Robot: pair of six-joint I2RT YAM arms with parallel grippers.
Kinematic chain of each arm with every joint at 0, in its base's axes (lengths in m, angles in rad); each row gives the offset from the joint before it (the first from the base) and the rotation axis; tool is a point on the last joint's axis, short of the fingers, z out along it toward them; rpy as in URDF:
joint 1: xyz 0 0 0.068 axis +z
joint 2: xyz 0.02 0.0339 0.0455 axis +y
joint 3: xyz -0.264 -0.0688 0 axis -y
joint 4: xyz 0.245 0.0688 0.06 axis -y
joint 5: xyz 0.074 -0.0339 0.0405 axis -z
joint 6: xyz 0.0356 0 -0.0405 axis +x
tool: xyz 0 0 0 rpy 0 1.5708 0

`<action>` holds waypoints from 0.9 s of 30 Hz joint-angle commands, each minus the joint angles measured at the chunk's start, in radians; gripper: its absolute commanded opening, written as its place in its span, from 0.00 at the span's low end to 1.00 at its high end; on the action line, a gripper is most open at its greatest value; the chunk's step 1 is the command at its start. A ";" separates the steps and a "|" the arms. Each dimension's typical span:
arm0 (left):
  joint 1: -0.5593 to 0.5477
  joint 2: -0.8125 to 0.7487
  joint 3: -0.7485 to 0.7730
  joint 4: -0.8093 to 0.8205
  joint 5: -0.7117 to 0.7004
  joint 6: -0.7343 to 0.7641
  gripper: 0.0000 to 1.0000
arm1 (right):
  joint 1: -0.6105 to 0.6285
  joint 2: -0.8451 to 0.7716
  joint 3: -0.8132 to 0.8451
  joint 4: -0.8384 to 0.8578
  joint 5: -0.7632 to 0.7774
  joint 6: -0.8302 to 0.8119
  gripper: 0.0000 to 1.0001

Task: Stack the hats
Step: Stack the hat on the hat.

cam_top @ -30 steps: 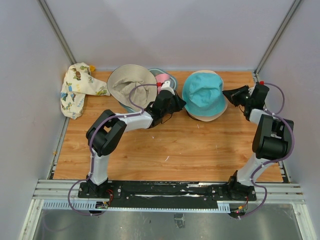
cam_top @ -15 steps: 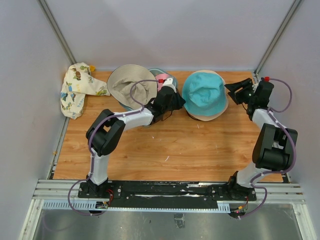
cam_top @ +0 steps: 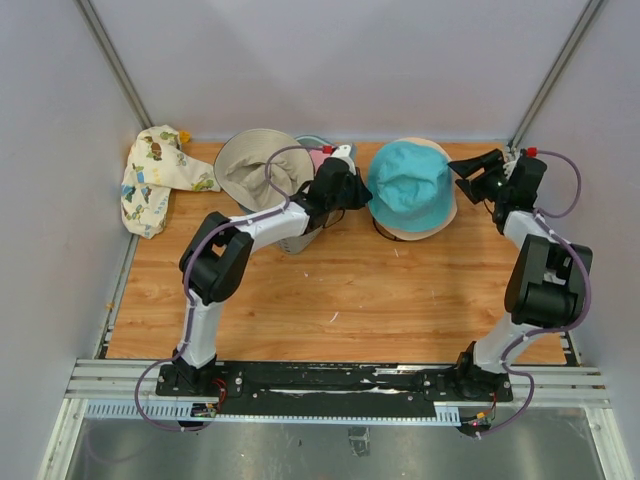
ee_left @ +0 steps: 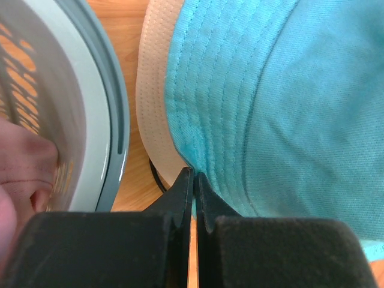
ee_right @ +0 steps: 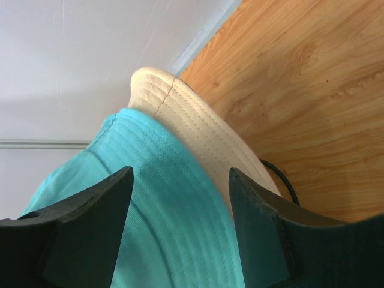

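the teal hat [cam_top: 410, 185] lies on a cream hat [ee_right: 198, 126] at the back of the table [cam_top: 350, 290]. in the left wrist view we see the left gripper [ee_left: 193, 175] with its jaws together at the teal brim, beside the basket [ee_left: 111, 108]. the right gripper [ee_right: 180, 177] faces the opposite side, jaws apart.

Open tabletop [cam_top: 350, 290] nearside; only a narrow gap between basket [ee_left: 113, 120] and teal hat [cam_top: 410, 188].

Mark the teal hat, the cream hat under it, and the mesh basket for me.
Teal fabric bucket hat [cam_top: 412, 185]: top external view, on its crown.
Cream fabric bucket hat [ee_right: 198, 132] beneath it: right wrist view, on its stitched brim.
Blue-grey plastic mesh basket [ee_left: 114, 108]: left wrist view, on its rim.
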State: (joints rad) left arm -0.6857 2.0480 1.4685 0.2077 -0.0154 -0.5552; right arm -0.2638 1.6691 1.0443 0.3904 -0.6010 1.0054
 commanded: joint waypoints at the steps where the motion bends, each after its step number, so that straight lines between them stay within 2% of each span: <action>1: 0.016 0.034 0.068 -0.053 0.037 0.045 0.00 | -0.005 0.064 -0.015 0.161 -0.068 0.024 0.66; 8: 0.020 0.058 0.118 -0.091 0.053 0.065 0.00 | -0.007 0.123 -0.046 0.370 -0.138 0.090 0.66; 14: 0.020 0.065 0.140 -0.107 0.062 0.069 0.01 | -0.008 0.189 -0.098 0.618 -0.199 0.221 0.65; 19: 0.021 0.066 0.150 -0.117 0.063 0.071 0.01 | -0.007 0.220 -0.155 0.748 -0.212 0.287 0.60; 22: 0.021 0.064 0.149 -0.119 0.064 0.071 0.01 | -0.007 0.220 -0.176 0.774 -0.208 0.301 0.45; 27: 0.021 0.058 0.134 -0.113 0.063 0.065 0.00 | -0.007 0.213 -0.187 0.756 -0.201 0.306 0.13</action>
State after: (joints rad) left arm -0.6716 2.0979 1.5875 0.0879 0.0437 -0.5007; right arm -0.2649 1.8835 0.8707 1.0775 -0.7780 1.2884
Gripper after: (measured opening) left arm 0.017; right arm 0.216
